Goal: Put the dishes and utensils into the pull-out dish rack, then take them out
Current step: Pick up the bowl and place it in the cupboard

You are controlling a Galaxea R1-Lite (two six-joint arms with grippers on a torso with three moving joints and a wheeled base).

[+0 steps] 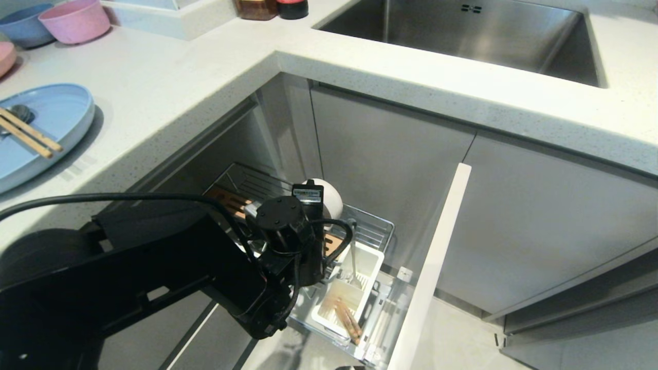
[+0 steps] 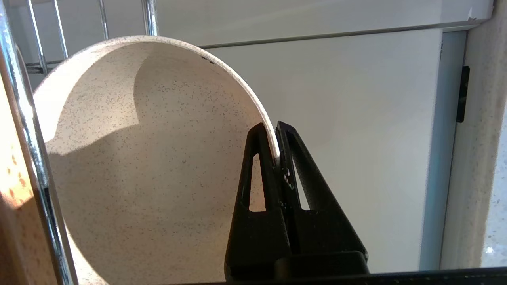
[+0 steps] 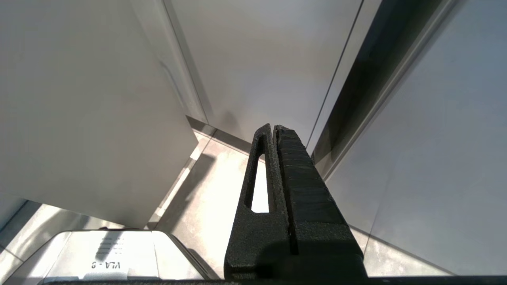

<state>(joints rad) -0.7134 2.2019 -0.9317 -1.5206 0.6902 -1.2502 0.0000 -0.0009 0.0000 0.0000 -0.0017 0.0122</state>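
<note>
The cream-white bowl (image 1: 331, 198) stands on edge in the chrome pull-out dish rack (image 1: 371, 225), behind its pale front panel (image 1: 437, 257). My left arm reaches down into the rack. In the left wrist view my left gripper (image 2: 274, 130) is shut on the rim of the bowl (image 2: 150, 150), one finger inside and one outside, beside a rack wire (image 2: 23, 118). The white caddy (image 1: 371, 257) holds wooden chopsticks (image 1: 347, 314) and a silver spoon (image 1: 353, 262). The light-blue plate (image 1: 56, 110) lies on the counter with chopsticks (image 1: 31, 136) on it. My right gripper (image 3: 273, 127) is shut and empty, parked low by the cabinet fronts.
The white counter (image 1: 180, 77) wraps round the corner above the rack, with a steel sink (image 1: 462, 31) at the back right. A pink bowl (image 1: 77, 20) and a blue bowl (image 1: 23, 25) stand at the back left. Grey cabinet doors (image 1: 540, 216) close in the rack's right side.
</note>
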